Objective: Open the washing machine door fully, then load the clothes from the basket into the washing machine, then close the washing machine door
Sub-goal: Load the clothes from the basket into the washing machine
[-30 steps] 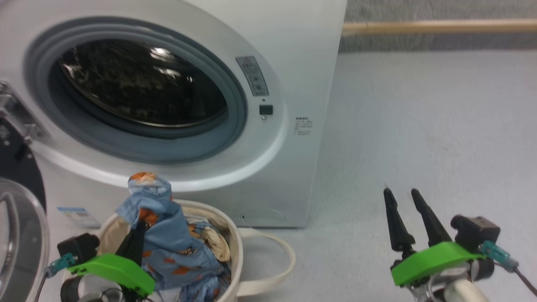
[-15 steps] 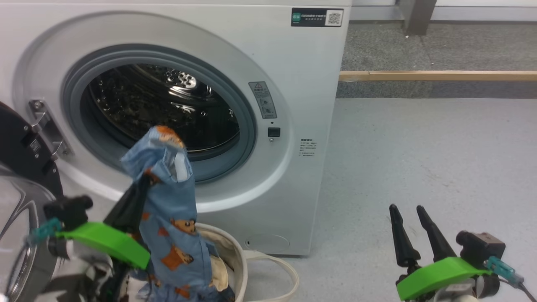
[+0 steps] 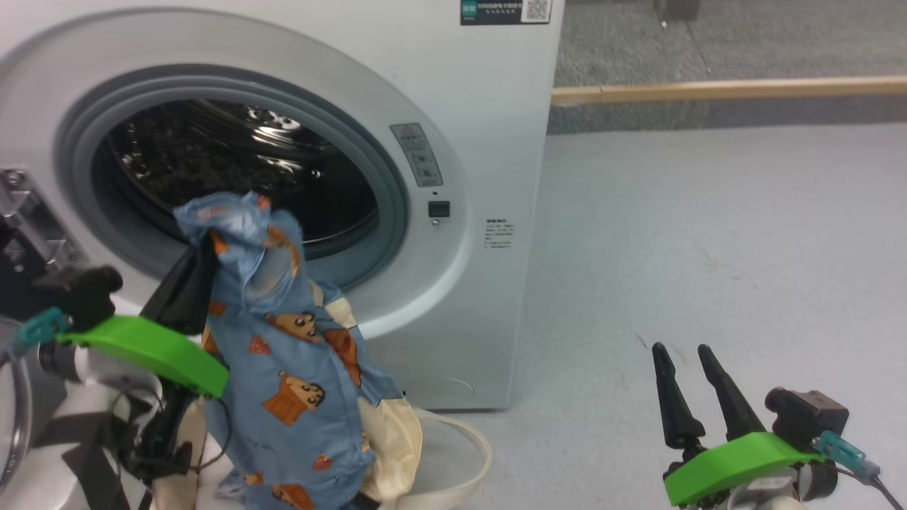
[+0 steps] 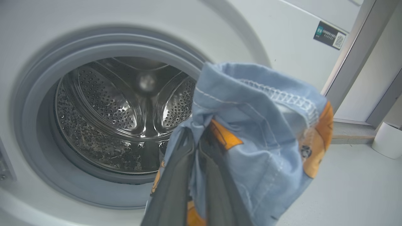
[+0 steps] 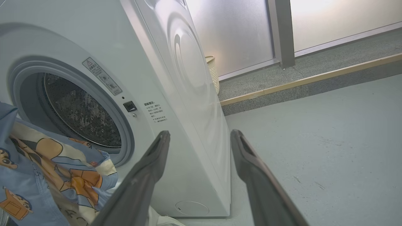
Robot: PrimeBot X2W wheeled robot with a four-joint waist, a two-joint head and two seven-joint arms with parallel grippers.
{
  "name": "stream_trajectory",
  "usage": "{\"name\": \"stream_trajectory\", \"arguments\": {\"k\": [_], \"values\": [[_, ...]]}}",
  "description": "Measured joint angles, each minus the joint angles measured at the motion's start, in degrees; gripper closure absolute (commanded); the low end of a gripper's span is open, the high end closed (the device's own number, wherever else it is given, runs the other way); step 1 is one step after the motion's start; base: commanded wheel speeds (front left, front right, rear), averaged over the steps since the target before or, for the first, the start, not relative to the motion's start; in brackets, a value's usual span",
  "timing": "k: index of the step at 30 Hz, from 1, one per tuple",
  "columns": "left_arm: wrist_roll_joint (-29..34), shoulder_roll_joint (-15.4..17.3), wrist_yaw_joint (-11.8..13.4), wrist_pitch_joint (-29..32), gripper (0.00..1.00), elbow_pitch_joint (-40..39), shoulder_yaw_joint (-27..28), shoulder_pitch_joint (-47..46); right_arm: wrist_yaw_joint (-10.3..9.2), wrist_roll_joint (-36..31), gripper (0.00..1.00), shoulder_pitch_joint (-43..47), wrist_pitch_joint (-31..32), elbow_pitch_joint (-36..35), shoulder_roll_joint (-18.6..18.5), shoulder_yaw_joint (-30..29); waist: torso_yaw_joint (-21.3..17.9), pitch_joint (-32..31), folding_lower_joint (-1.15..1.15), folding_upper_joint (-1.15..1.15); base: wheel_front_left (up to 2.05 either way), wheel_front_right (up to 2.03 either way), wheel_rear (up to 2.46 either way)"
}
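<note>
Item: the clothes [image 3: 283, 354], one garment lifted in front of the washing machine [image 3: 489, 142], its top bunch level with the lower part of the open mouth, its tail trailing down over the basket [image 3: 476, 443]. Hold: my left gripper [image 3: 195, 273], fingers together and clamped on a gathered fold near the top. Risks, as I judge them: the pinch takes only a little fabric, so the hanging weight may pull it free; the long tail may drag over the grey rubber ring [image 3: 386, 212] and stay draped outside the drum [image 3: 234, 163], to be caught when the door closes; the tail may also snag the basket's rim and tip it. Appearance: light blue cloth, limp and creased, printed with orange-brown cartoon bears, a cream panel at the lower right, stitched hem showing in the left wrist view. Nearby: my right gripper [image 3: 680, 348], fingers apart and empty, well apart over bare floor.
</note>
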Motion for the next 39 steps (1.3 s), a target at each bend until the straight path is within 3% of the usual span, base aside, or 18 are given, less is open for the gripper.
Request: {"name": "stream_trajectory", "arguments": {"k": [9, 21, 39], "values": [[2.79, -4.43, -1.12, -8.32, 1.0, 20.3, -1.14, -5.51, 0.0, -0.08, 0.0, -0.66, 0.0, 0.0, -2.47, 0.46, -3.25, 3.1, 0.0, 0.0, 0.0, 0.0, 0.0], [6.17, -6.56, -3.12, -9.76, 1.0, 37.75, 0.47, -21.52, 0.0, -2.47, 0.0, -1.52, 0.93, -3.91, -5.2, -1.99, -5.98, 10.56, 0.0, 0.0, 0.0, 0.0, 0.0], [13.45, -5.79, -3.47, -9.8, 1.0, 45.36, 3.69, -43.03, 0.0, -8.76, 0.0, -2.24, 3.11, -13.99, -3.07, -11.93, -9.34, 28.76, 0.01, 0.0, 0.0, 0.0, 0.0]]}}
